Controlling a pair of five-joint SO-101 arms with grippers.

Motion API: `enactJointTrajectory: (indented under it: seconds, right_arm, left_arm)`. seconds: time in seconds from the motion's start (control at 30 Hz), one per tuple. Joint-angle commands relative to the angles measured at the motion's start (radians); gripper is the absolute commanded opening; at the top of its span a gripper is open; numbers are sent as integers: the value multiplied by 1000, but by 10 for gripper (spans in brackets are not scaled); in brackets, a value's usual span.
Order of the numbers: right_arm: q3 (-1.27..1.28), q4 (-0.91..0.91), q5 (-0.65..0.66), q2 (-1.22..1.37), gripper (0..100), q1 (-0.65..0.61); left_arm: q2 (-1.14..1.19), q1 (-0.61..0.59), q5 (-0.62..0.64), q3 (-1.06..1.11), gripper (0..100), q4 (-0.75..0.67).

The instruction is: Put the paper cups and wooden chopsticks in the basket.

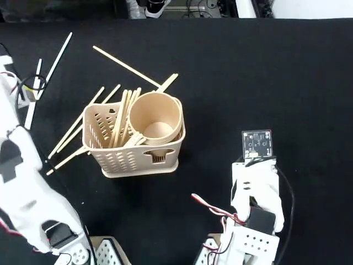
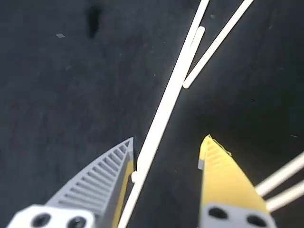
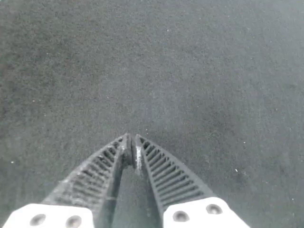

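**Straddling a loose chopstick at the table's left side**

The left gripper [image 2: 168,140] is hanging wide open, low over the black table [image 2: 57,95]. A long pale chopstick [image 2: 173,85] is running between its two fingers. The stick appears to be touching the inner edge of the grey finger [image 2: 111,175], while the yellow finger [image 2: 221,175] is sitting clear of it. A shorter chopstick [image 2: 218,42] is lying just beside the long one, angling away from it. Two more sticks [image 2: 282,183] are showing past the yellow finger.

From the high view, the basket [image 1: 138,160] is sitting near the middle of the table. Stacked paper cups [image 1: 159,118] are resting in its right half, and a bundle of wooden chopsticks [image 1: 122,118] is leaning in its left half. Several loose sticks [image 1: 69,141] are lying on the cloth at the basket's left side. One long stick [image 1: 127,66] is lying behind the basket, pointing toward its rim.

The right gripper [image 3: 131,145] is sitting pressed shut on nothing, over bare black cloth. The right arm [image 1: 256,190] is resting well to the right of the basket, near the table's front.
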Motion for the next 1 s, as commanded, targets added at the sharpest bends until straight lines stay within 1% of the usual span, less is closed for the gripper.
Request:
enactJointTrajectory:
  seconds: [0.0,0.07,0.13,0.33,0.5,0.57,0.6,0.67,0.8,0.87,0.97]
  right_arm:
    - [-2,3,8,-44,14,-12]
    - [-2,3,8,-44,14,-12]
    - [-2,3,8,-44,14,-12]
    - [-2,3,8,-44,14,-12]
    - [-2,3,8,-44,14,-12]
    - [-2,3,8,-44,14,-12]
    - [-2,3,8,-44,14,-12]
    - [-2,3,8,-44,14,-12]
    - [-2,3,8,-44,14,-12]
    - [-2,3,8,-44,14,-12]
    - [-2,3,8,-44,14,-12]
  left_arm:
    - [244,-2,-43,-280,223,3]
    - [368,-2,-43,-394,223,6]
    - [474,-2,-44,-507,223,38]
    - [744,2,-51,-885,220,273]
    - [895,13,-52,-1202,108,466]
    - [945,28,-98,-1317,53,551]
    - [956,38,-138,-1333,28,585]
    - [951,53,-204,-1310,33,595]
    - [921,54,-218,-1299,28,595]
    - [905,54,-189,-1299,28,598]
    - [856,42,-87,-1299,28,598]
